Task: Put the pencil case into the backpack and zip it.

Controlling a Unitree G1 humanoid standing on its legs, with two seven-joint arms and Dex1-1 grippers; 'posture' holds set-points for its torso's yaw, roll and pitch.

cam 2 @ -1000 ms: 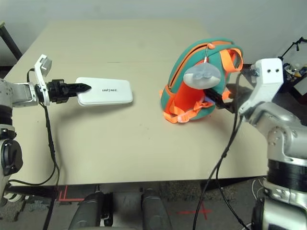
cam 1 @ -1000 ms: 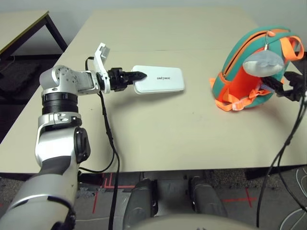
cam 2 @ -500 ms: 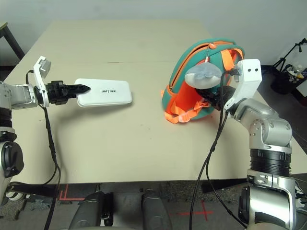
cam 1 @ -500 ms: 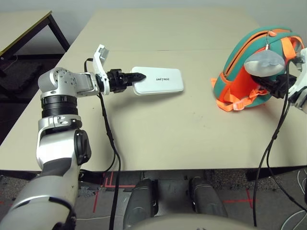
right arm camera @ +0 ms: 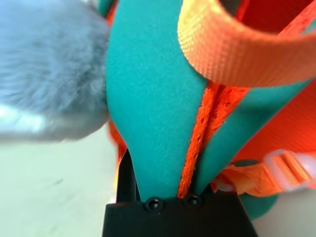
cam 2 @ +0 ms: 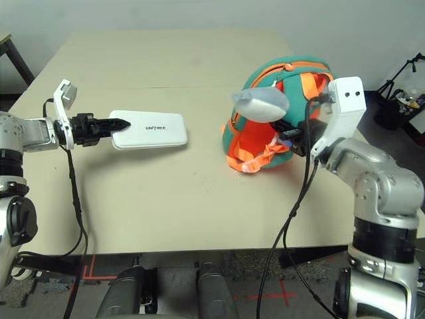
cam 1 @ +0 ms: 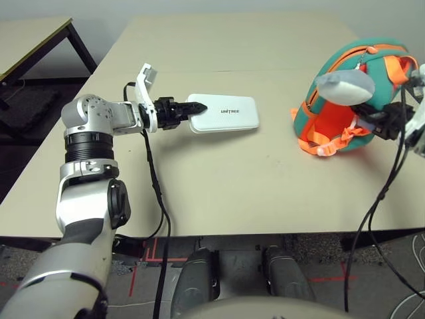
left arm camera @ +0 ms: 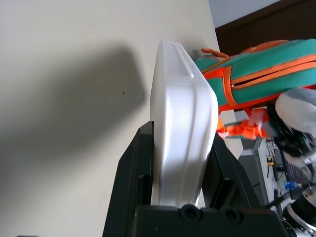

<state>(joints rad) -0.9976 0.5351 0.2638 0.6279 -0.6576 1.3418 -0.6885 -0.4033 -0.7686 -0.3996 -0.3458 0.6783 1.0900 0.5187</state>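
Left gripper [cam 1: 194,108] clamped on the near short end of the pencil case [cam 1: 224,113], fingers either side of its edge per the left wrist view. Case held up off the table [cam 1: 219,179], long axis running straight toward the backpack [cam 1: 345,100], well apart from it on the right. Right gripper [cam 2: 297,139] pinching the backpack's teal side by the orange strap. Zipper looks undone, fish charm [cam 2: 261,105] hanging over the front. Opening wider needed first, then a straight carry rightward, probably end-first.
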